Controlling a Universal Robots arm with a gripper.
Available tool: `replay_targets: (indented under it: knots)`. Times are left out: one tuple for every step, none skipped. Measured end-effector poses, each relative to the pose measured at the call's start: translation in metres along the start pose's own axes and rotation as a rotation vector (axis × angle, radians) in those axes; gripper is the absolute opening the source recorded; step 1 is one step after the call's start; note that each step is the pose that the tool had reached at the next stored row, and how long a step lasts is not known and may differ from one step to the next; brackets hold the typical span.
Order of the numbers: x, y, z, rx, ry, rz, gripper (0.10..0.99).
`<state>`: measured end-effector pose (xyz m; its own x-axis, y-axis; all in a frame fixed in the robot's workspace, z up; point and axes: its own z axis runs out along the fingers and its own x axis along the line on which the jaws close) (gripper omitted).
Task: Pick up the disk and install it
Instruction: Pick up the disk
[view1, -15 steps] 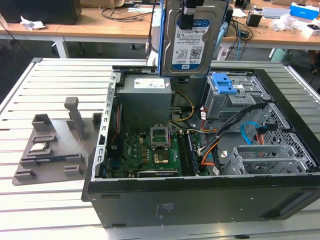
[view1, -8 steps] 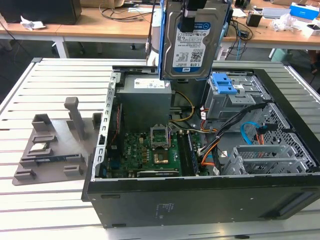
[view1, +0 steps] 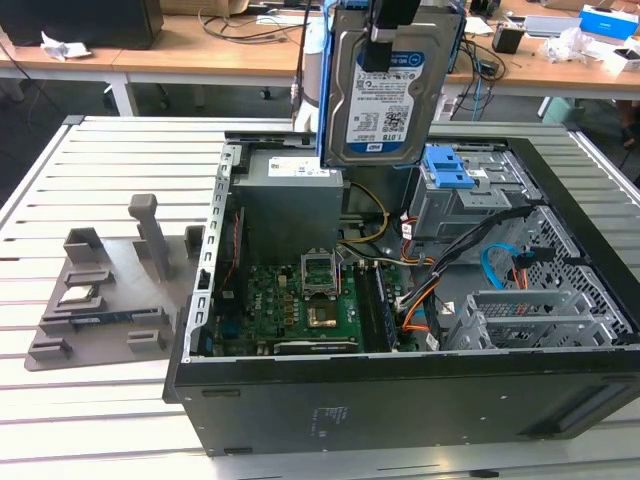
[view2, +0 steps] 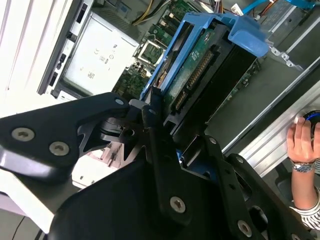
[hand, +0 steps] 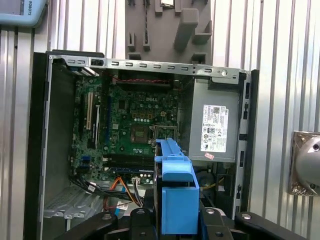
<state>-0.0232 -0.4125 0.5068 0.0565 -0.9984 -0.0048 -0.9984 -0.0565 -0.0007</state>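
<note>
The disk (view1: 385, 100), a silver hard drive with a white-and-blue label in a blue plastic bracket, hangs upright in the air over the far side of the open computer case (view1: 400, 400). My gripper (view1: 383, 35) is shut on its upper edge, with a black finger lying over the label. In the second wrist view the gripper (view2: 156, 117) clamps the end of the disk (view2: 192, 65), whose green circuit board faces the camera. The first wrist view looks down past the blue bracket (hand: 176, 200) into the case.
Inside the case are the motherboard (view1: 300, 300), a grey power supply (view1: 290, 195) and a grey drive cage with blue latches (view1: 450, 175) beside loose cables. A grey fixture with a small silver chip (view1: 78, 296) lies at the exterior view's left. A person's hand (view2: 302, 145) rests nearby.
</note>
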Motion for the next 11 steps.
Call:
replay_targets:
  knots:
    - [0.0012, 0.0001, 0.0001, 0.000, 0.0000, 0.000, 0.365]
    - [0.0022, 0.0001, 0.0002, 0.000, 0.0001, 0.000, 0.365]
    - [0.0033, 0.0002, 0.0003, 0.000, 0.0000, 0.000, 0.365]
    - [0.0043, 0.0003, 0.0004, 0.000, 0.0000, 0.000, 0.365]
    - [0.0054, 0.0003, 0.0004, 0.000, 0.0000, 0.000, 0.365]
    - [0.0076, 0.0004, 0.0006, 0.000, 0.0001, 0.000, 0.365]
    - [0.0094, 0.0005, 0.0008, 0.000, 0.0001, 0.000, 0.365]
    - [0.0112, 0.0006, 0.0010, 0.000, 0.0000, 0.000, 0.365]
    - [0.0139, 0.0008, 0.0012, 0.000, 0.0000, 0.000, 0.365]
    - [0.0165, 0.0009, 0.0014, 0.000, 0.0000, 0.000, 0.365]
    - [0.0182, 0.0010, 0.0016, 0.000, 0.0001, 0.000, 0.365]
